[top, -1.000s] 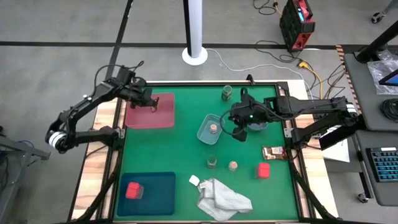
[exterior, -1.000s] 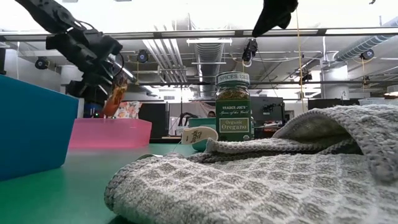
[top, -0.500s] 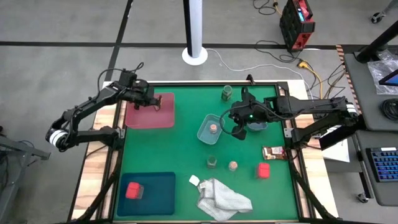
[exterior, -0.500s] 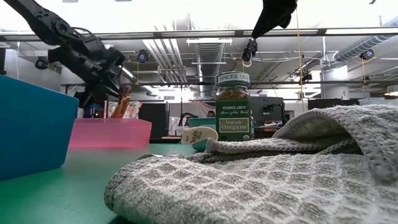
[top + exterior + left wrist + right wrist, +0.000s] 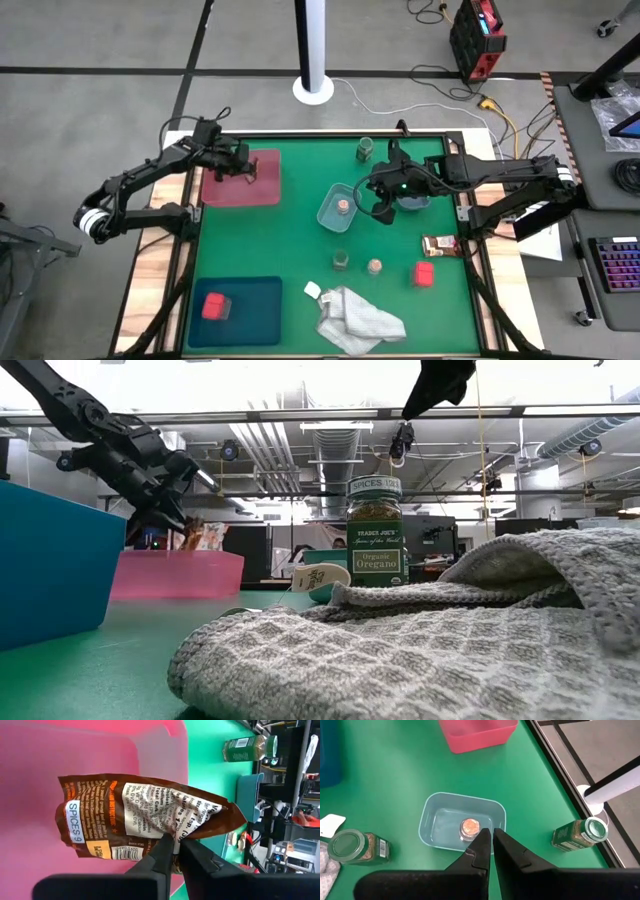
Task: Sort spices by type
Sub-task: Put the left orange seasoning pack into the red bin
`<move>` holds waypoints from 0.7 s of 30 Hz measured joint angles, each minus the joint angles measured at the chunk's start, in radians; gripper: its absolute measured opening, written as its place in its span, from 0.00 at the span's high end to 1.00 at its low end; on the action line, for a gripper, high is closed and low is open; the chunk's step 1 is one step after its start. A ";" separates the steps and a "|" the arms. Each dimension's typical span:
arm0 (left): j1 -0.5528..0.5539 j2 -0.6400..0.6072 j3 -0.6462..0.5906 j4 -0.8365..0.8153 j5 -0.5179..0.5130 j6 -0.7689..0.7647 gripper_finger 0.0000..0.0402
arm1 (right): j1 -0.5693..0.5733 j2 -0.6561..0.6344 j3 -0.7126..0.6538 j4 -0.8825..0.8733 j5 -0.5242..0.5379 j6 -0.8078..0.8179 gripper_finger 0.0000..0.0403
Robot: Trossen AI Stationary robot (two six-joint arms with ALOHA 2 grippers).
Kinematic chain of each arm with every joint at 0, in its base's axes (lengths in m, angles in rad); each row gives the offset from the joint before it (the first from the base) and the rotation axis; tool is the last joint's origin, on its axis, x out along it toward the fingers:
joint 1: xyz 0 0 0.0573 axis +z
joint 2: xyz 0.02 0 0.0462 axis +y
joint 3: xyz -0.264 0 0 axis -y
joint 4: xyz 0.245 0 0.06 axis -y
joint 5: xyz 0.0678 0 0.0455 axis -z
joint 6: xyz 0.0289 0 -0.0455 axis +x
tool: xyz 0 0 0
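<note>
My left gripper point(image 5: 246, 165) is over the pink tray point(image 5: 225, 190) at the table's far left, shut on a brown foil sachet point(image 5: 145, 817). My right gripper point(image 5: 490, 839) is shut and hovers above the right side of a bluish tub point(image 5: 328, 213), which holds a tan-topped jar point(image 5: 343, 206). One dark green jar point(image 5: 365, 150) stands by the far edge. Another green jar point(image 5: 341, 260) and a tan-topped jar point(image 5: 375, 266) stand mid-table. The second sachet point(image 5: 440, 245) and a red block point(image 5: 425, 273) lie to the right. The other red block point(image 5: 215, 306) sits in the teal tray point(image 5: 255, 315). My left gripper pinches the sachet between its two fingers point(image 5: 162, 855) at one long edge point(image 5: 167, 836), near that edge's middle. It comes slanting down from the table's left side. The sachet point(image 5: 194, 536) hangs below the fingers, its lower part behind the pink tray's wall point(image 5: 175, 575).
A white-grey cloth point(image 5: 357, 317) lies crumpled near the near edge, with a small white tag point(image 5: 312, 290) beside it. A second bluish tub point(image 5: 418, 203) sits under the right arm. Open green tabletop point(image 5: 290, 245) lies between the trays and the tubs.
My left gripper has moved down toward the pink tray with the sachet. The sachet hung with its lower end at the tray's rim a second ago; its lower part now sits inside the tray, behind the wall.
</note>
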 joint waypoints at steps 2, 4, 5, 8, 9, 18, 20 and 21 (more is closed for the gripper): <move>0.000 0.000 -0.001 0.004 0.000 0.000 0.93 | 0.000 0.000 0.000 0.000 0.000 0.000 0.97; 0.000 0.000 -0.002 0.003 -0.001 -0.003 0.91 | 0.000 0.000 0.000 0.000 0.000 0.000 0.97; 0.000 0.000 -0.002 0.004 -0.001 -0.003 0.90 | 0.000 0.000 0.000 0.000 0.000 0.000 0.97; 0.000 0.000 -0.002 0.004 -0.002 -0.003 0.87 | 0.000 0.000 0.000 0.000 0.000 0.000 0.97; 0.000 0.000 -0.003 0.005 -0.002 -0.003 0.86 | 0.000 0.000 0.000 0.000 0.000 0.000 0.97; 0.000 0.000 -0.003 0.009 -0.001 -0.002 0.81 | 0.000 0.000 0.000 0.000 0.000 0.006 0.97; 0.000 0.000 -0.003 0.008 0.000 0.000 0.81 | 0.000 0.000 0.000 0.000 0.000 0.011 0.97; 0.000 0.000 -0.003 0.008 0.000 0.000 0.81 | 0.000 0.000 0.000 0.000 0.000 0.011 0.97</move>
